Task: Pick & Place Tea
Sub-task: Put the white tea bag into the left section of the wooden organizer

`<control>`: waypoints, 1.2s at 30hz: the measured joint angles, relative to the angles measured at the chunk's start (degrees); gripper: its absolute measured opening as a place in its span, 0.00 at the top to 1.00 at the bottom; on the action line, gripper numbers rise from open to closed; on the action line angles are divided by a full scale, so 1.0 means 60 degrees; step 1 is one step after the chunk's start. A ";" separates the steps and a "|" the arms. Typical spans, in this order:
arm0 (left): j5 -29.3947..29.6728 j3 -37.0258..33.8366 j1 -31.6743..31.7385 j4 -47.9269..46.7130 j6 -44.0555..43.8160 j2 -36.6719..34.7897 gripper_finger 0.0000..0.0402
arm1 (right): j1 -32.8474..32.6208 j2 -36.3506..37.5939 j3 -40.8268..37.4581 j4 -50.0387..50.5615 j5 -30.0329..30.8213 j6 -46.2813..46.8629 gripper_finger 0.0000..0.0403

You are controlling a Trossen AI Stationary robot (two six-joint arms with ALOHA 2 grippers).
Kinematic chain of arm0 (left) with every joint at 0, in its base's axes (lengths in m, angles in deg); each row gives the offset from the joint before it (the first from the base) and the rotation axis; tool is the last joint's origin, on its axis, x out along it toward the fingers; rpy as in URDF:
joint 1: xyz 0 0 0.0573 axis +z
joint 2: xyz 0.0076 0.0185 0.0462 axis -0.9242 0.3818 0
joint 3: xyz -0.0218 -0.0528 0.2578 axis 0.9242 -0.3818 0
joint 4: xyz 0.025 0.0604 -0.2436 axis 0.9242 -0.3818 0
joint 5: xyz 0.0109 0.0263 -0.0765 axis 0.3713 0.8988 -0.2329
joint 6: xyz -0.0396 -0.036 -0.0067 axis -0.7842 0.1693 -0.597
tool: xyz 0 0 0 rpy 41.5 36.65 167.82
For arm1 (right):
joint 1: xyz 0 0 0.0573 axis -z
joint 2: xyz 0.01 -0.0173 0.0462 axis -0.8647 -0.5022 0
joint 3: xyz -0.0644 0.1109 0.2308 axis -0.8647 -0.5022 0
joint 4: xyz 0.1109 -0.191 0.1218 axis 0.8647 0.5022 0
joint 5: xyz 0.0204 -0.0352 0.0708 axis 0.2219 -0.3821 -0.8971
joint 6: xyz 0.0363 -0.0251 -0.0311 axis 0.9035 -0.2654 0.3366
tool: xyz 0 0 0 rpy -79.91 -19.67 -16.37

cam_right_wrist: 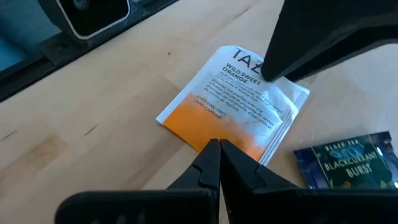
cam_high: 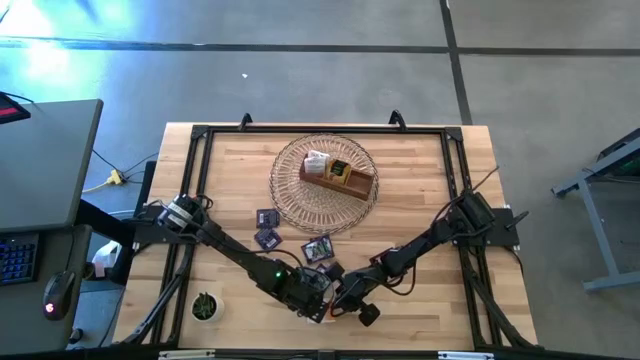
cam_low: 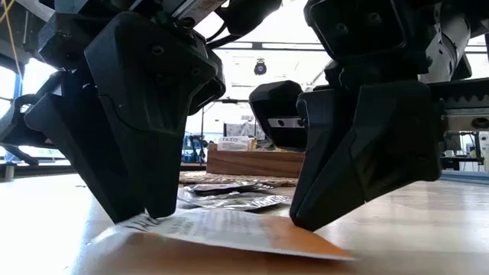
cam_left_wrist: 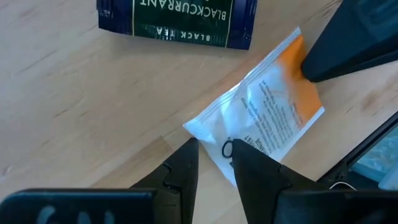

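Observation:
One tea sachet [cam_right_wrist: 236, 93], white at one end and orange at the other, lies flat on the wood near the table's front edge. My left gripper [cam_left_wrist: 214, 155] stands open at its white end, fingers a little apart. My right gripper [cam_right_wrist: 219, 155] is shut, with its tip on the orange end. In the low view the left gripper [cam_low: 141, 210] is at the sachet's left and the right gripper [cam_low: 306, 221] at its right. In the high view both grippers [cam_high: 318, 303] [cam_high: 345, 298] meet over the sachet and hide most of it. My left gripper slants down from the table's left onto the sachet's white end [cam_left_wrist: 217, 134]. One fingertip [cam_left_wrist: 249, 158] lies on the paper, the other [cam_left_wrist: 186, 162] on the wood just off its edge. That end [cam_low: 137, 223] is crinkled and slightly raised. My right gripper presses its shut fingertips [cam_right_wrist: 214, 158] down on the edge of the sachet's orange end [cam_right_wrist: 205, 134], slanting down from the table's right. The orange end [cam_low: 306, 243] lies flat on the table under them.
Dark blackcurrant sachets [cam_left_wrist: 177, 22] [cam_right_wrist: 348, 165] lie close by, with several more [cam_high: 267, 228] toward the table's middle. A round woven mat with a wooden box [cam_high: 338, 178] on it lies at the far centre. A small potted plant [cam_high: 205, 307] sits near the front left.

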 joint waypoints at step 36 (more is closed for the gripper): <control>0.0543 0.0000 0.0163 -0.0082 0.4000 0.0004 0.98 | 0.0052 -0.0395 -0.0004 -0.0584 0.0223 0.0544 1.00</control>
